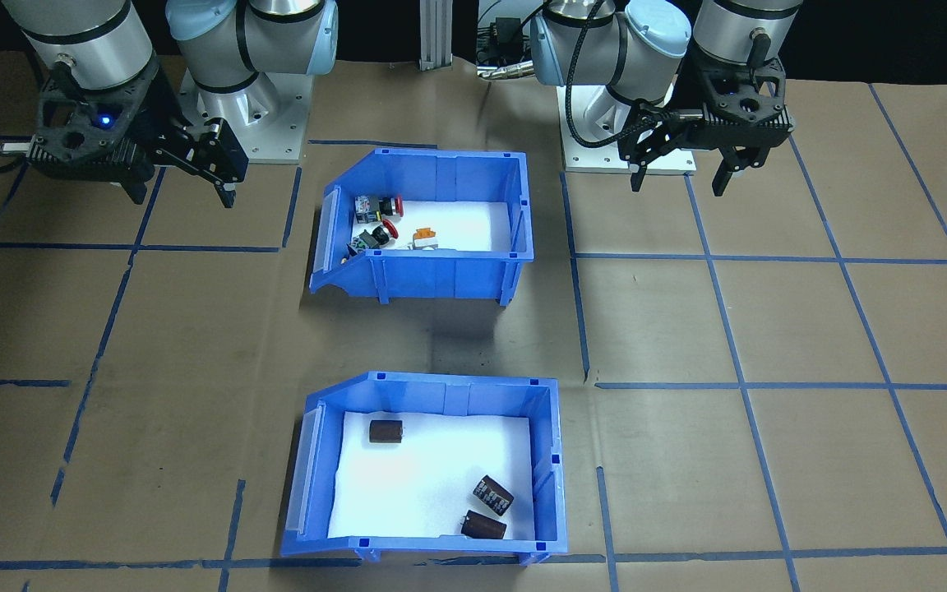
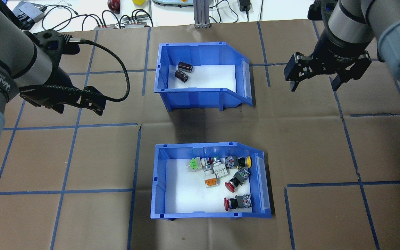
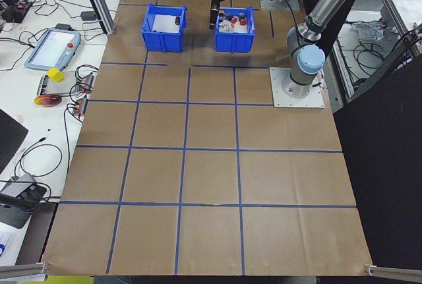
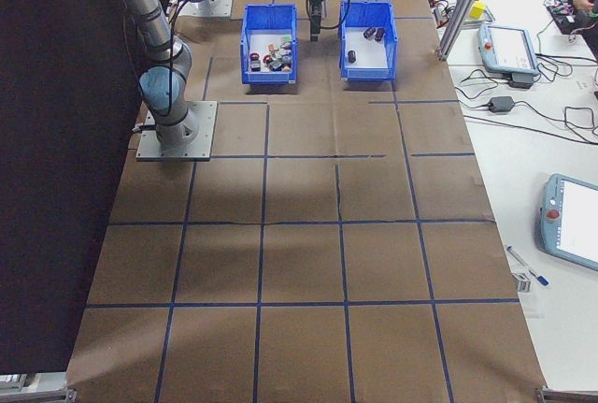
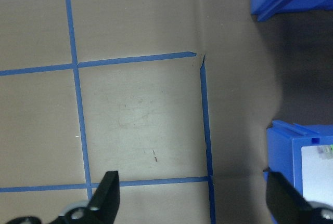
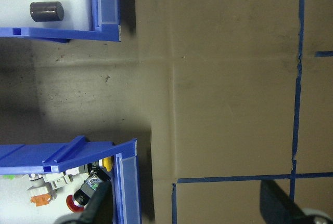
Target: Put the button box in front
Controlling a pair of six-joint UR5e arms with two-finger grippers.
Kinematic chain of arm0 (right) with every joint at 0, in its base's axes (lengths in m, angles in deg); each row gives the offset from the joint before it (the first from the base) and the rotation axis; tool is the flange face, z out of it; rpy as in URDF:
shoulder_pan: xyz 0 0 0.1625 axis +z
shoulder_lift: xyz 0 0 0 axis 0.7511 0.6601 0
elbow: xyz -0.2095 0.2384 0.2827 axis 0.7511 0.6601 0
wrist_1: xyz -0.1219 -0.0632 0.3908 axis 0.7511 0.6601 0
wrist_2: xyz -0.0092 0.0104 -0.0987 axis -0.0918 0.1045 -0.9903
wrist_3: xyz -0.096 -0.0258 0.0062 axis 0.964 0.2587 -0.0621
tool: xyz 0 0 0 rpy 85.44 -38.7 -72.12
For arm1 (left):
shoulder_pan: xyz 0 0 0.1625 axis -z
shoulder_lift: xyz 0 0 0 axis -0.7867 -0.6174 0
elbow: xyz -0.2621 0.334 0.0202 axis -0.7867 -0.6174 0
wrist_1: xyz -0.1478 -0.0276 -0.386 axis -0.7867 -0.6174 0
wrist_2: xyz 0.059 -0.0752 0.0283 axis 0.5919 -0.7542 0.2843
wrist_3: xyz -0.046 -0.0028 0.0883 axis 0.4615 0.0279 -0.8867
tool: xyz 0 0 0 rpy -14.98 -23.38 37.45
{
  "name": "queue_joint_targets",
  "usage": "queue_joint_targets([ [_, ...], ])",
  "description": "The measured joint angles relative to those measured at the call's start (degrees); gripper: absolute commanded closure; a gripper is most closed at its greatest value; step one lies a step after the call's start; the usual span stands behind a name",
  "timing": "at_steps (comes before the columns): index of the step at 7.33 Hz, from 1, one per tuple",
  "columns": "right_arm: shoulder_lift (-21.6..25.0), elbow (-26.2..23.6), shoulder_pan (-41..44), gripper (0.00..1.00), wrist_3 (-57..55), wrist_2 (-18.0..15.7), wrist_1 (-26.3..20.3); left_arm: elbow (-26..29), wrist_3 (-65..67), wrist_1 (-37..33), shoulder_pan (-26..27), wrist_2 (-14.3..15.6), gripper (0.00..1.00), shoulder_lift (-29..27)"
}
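Observation:
The button box [image 2: 207, 215] is a blue bin with a white liner. It holds several red, yellow, orange and green push buttons and stands on the near side of the table in the overhead view. In the front-facing view the same box [image 1: 441, 275] is close to the robot bases. My left gripper [image 2: 79, 110] hangs open above bare paper to the box's far left. Its wrist view shows a corner of the box [image 5: 296, 151]. On the far right, my right gripper [image 2: 314, 86] is open too, and the box's clear-lipped end [image 6: 67, 156] shows by one finger.
A second blue bin [image 2: 200, 97] with dark brown cylinders stands beyond the button box, a gap of brown paper between them. Blue tape lines grid the table. Cables and devices lie past the far edge. Both arm bases [image 1: 251, 123] sit behind the button box.

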Motion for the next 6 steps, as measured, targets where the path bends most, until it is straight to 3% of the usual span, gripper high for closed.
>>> queue_joint_targets([
  [4, -1.36, 0.46, 0.03, 0.0, 4.57, 0.06, 0.85, -0.34, 1.52, -0.04, 0.0, -0.05, 0.01, 0.48],
  [6, -3.52, 1.31, 0.08, 0.0, 8.29, 0.41, 2.68, -0.78, 10.57, -0.98, 0.14, -0.71, 0.01, 1.32],
])
